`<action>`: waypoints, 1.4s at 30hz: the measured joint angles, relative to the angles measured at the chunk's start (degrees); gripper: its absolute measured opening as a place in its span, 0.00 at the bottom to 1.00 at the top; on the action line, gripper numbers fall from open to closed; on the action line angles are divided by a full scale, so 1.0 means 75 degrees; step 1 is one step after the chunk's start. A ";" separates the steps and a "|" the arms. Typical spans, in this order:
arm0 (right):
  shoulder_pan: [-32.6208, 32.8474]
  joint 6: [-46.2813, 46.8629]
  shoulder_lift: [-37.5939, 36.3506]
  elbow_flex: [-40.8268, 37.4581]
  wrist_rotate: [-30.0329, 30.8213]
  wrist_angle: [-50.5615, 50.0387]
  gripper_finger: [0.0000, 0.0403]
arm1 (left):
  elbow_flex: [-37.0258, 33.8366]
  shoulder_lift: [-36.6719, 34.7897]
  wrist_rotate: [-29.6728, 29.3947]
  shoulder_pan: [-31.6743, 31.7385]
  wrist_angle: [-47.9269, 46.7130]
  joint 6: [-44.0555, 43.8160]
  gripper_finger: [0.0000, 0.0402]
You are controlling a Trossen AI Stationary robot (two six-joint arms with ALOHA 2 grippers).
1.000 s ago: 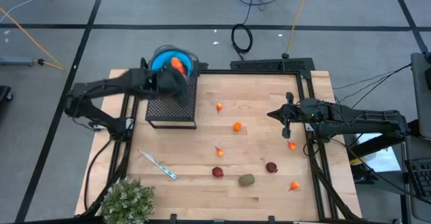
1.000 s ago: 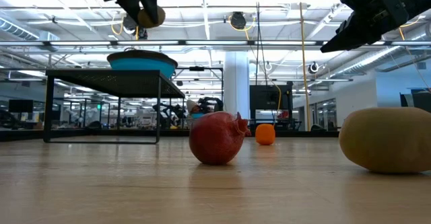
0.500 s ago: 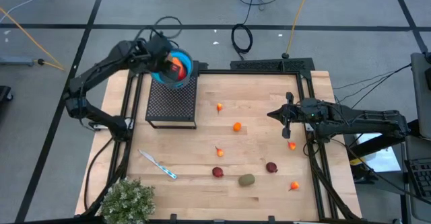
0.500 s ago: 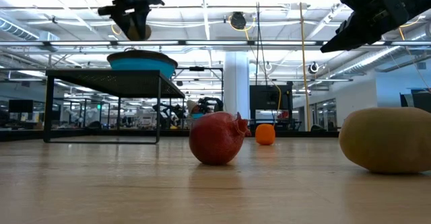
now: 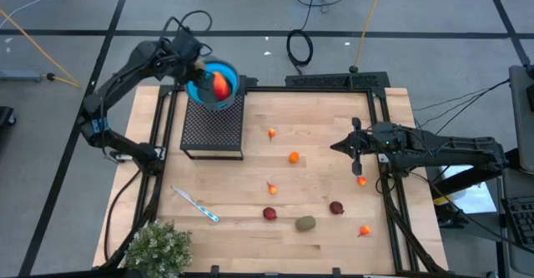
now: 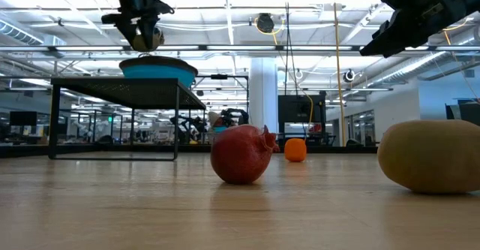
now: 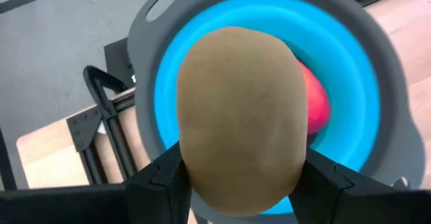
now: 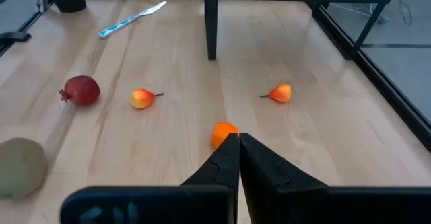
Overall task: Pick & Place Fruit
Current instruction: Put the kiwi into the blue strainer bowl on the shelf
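Holding an olive-brown kiwi (image 7: 241, 116) pinched between its fingers, your left gripper (image 5: 193, 63) hangs just above the blue bowl (image 5: 227, 99), which sits on the black mesh stand (image 5: 213, 128) at the table's far left corner. A red-orange piece (image 5: 220, 83) already lies inside that bowl. Your right gripper (image 5: 354, 145) waits above the right side of the table (image 5: 317, 111) with its fingers pressed together on nothing.

You can see the other fruit spread on the wood: an orange ball (image 5: 294, 157) near the middle, a small orange-red pear (image 5: 272, 133) beyond it, another pear (image 5: 272, 189) nearer the front, a dark red pomegranate (image 5: 269, 214) and a second kiwi (image 5: 305, 223) just beside each other close to the front edge, another pomegranate (image 5: 336, 207) to their right, and two small orange pieces (image 5: 365, 230) by the right edge. A blue-and-white knife (image 5: 195, 204) lies toward the front left, near the bushy plant (image 5: 156, 250) at that corner.
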 joint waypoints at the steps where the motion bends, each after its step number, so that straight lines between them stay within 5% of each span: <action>1: 0.0000 0.0070 -0.0011 -0.0046 -0.0001 0.0093 0.01 | 0.0000 0.0000 0.0000 0.0044 -0.0021 0.0023 0.46; 12: 0.0000 0.1015 -0.0876 -0.1584 -0.0184 0.2451 0.01 | 0.0000 0.0012 0.0349 0.0339 0.0334 0.0387 0.46; 27: 0.0000 0.1494 -0.2173 -0.1771 -0.0190 0.2108 0.01 | -0.0003 0.1066 0.0674 0.0535 0.0392 0.0731 0.46; 42: 0.0000 0.1536 -0.2343 -0.1771 -0.0117 0.1990 0.01 | -0.0006 0.1553 0.0798 0.0686 -0.0081 0.0244 0.46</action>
